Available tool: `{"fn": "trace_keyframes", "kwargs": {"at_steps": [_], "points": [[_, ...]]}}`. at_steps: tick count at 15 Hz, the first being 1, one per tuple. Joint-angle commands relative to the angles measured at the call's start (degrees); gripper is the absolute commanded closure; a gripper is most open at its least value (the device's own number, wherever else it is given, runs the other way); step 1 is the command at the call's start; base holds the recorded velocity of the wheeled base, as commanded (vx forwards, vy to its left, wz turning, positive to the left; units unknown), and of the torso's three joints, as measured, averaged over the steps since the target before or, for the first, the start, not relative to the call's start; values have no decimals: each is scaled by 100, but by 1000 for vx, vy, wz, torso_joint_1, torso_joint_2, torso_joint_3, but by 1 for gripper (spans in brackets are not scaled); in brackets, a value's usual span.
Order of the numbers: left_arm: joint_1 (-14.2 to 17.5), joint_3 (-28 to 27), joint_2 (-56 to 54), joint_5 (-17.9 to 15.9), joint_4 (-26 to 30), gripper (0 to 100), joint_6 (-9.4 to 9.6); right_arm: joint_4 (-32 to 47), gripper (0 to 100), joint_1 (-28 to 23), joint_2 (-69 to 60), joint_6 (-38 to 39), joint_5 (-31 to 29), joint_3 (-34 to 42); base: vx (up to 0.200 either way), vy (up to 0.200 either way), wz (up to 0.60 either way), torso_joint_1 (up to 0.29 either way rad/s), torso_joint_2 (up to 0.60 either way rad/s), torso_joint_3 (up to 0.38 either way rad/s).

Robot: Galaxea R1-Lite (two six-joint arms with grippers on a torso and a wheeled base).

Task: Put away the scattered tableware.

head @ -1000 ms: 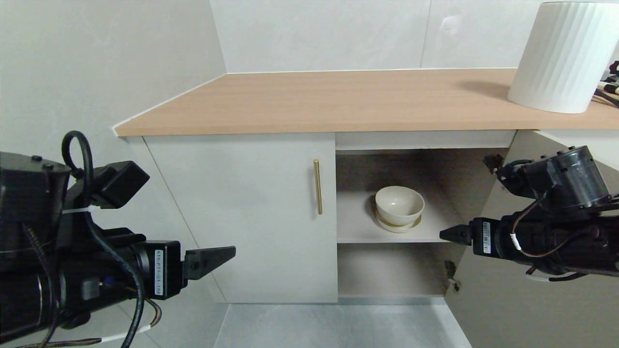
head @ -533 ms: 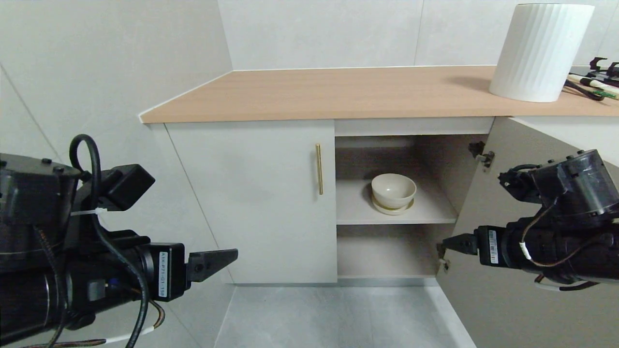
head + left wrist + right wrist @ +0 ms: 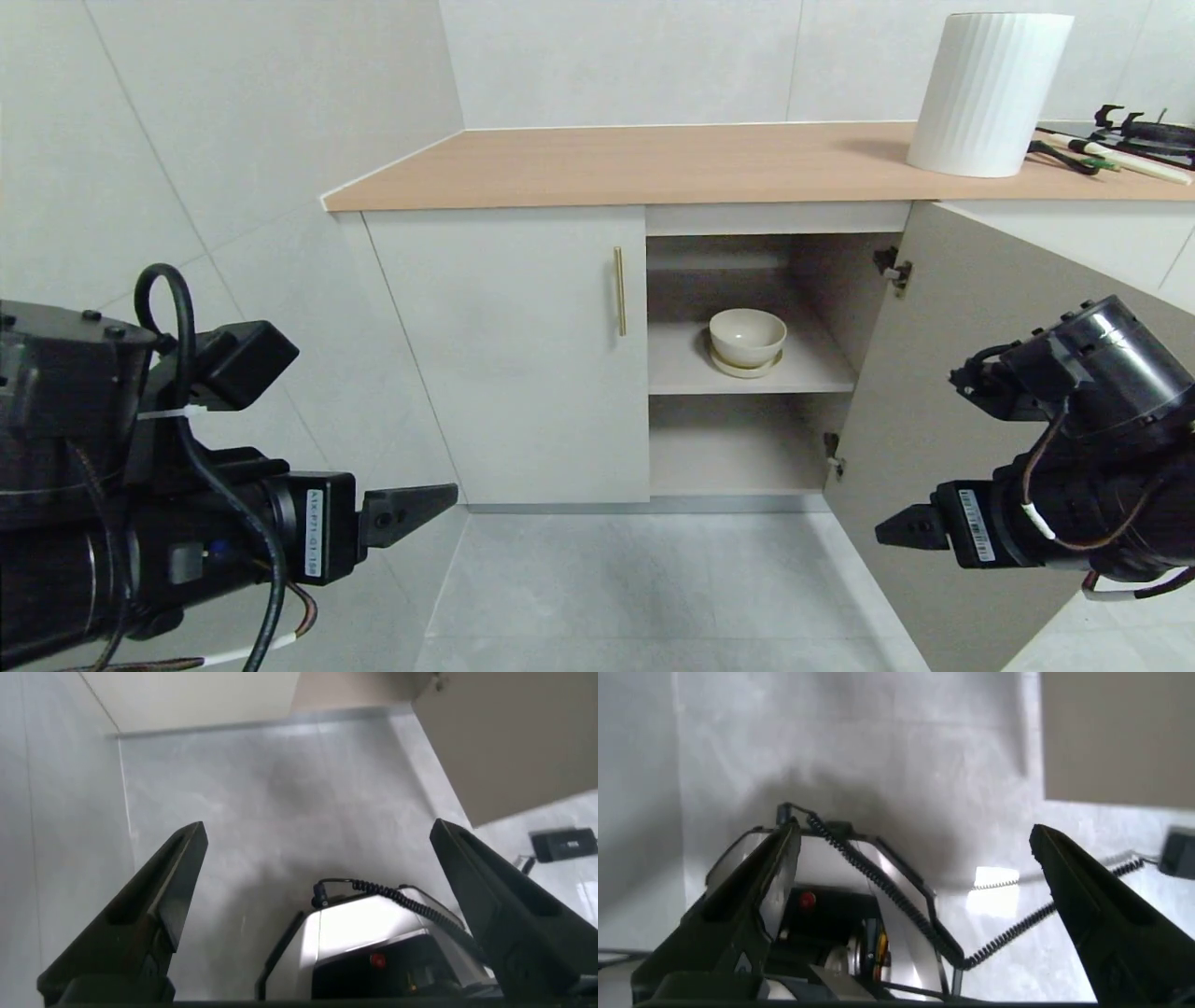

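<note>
The bowl is what we look at first. It is cream-coloured and stands upright with its mouth facing up. It is round, so it looks the same from every side. It sits on a small plate of the same pale colour, whose rim shows just below the bowl's foot. Both rest on the upper shelf in the right-hand compartment of the cupboard, toward the middle of the shelf and away from the side walls. A second, lower compartment lies beneath it.

The right door stands swung open toward us, and we see its hinges at the top and lower down the edge. The left door is closed, and its slim brass handle runs vertically just beside the open compartment. Above lies the wooden countertop. On its right end stands a tall white ribbed cylinder, with some dark utensils lying beside it.

The left gripper hangs low in front of the closed door, well apart from the cupboard. In its wrist view the left gripper has its fingers spread wide over the grey floor tiles, released. The right gripper hangs low before the open door. In its wrist view the right gripper also has its fingers spread wide, gripping nothing.
</note>
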Motion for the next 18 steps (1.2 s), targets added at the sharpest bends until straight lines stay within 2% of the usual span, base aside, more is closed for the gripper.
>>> {"fn": "trace_keyframes", "kwargs": {"at_steps": [1,9,12,16,18], "points": [[1,2,11,4,0,0,-4,1,0,50,49,-5,-3,-11,0,0,0,0,0,0],[-8,55,-7,12,0,0,22,326,0,146,57,-5,-39,7,0,0,0,0,0,0],[-43,55,11,12,0,0,22,326,0,120,-39,-5,-74,244,0,0,0,0,0,0],[-43,55,-7,21,0,0,22,379,0,67,-145,-23,-179,314,0,-200,0,1,-1,4],[-43,55,-7,21,0,0,22,713,0,59,-154,-32,-197,270,0,-200,0,19,2,0]]}}
